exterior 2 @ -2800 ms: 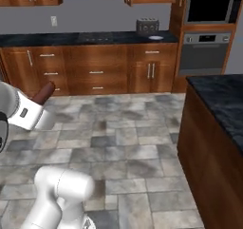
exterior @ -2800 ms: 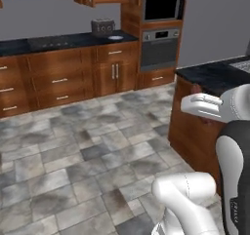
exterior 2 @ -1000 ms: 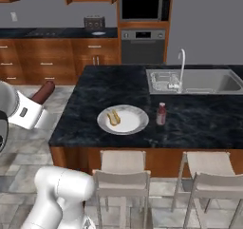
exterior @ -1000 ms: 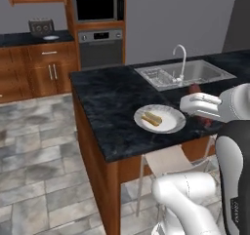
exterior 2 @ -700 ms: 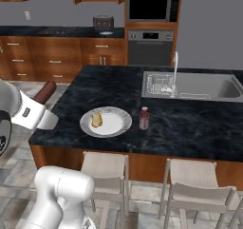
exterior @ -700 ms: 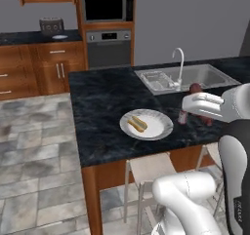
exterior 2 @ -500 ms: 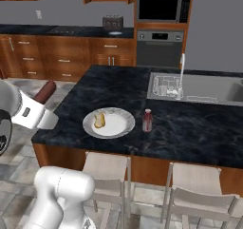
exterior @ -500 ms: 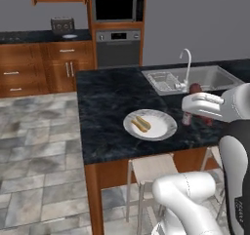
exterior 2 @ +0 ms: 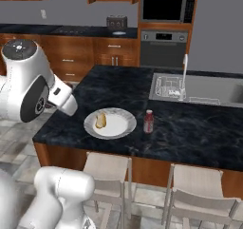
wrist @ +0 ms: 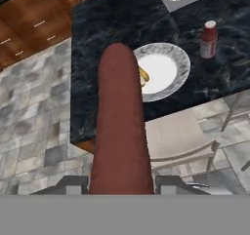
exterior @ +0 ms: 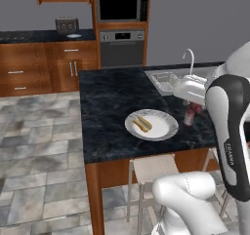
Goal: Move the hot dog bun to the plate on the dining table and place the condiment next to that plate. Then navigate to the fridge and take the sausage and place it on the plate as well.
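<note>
The jaws are clamped on the sausage (wrist: 119, 127), which stands up between them in the hand view. So the last step is in hand: bringing the sausage to the plate (wrist: 172, 68). The plate lies ahead of the jaws and below them on the black marbled bench (exterior: 110, 97), with the hot dog bun (exterior: 142, 124) already on it and the condiment bottle (exterior 2: 148, 121) just beside it. I judge the next move must carry the jaws down over the plate, beside the bun, and then release. Stools (exterior 2: 105, 172) stand under the bench edge; a sink (exterior 2: 199, 89) is beyond the plate.

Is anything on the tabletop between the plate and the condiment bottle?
No. In the right base view, bare black dining table separates the plate from the condiment.
</note>
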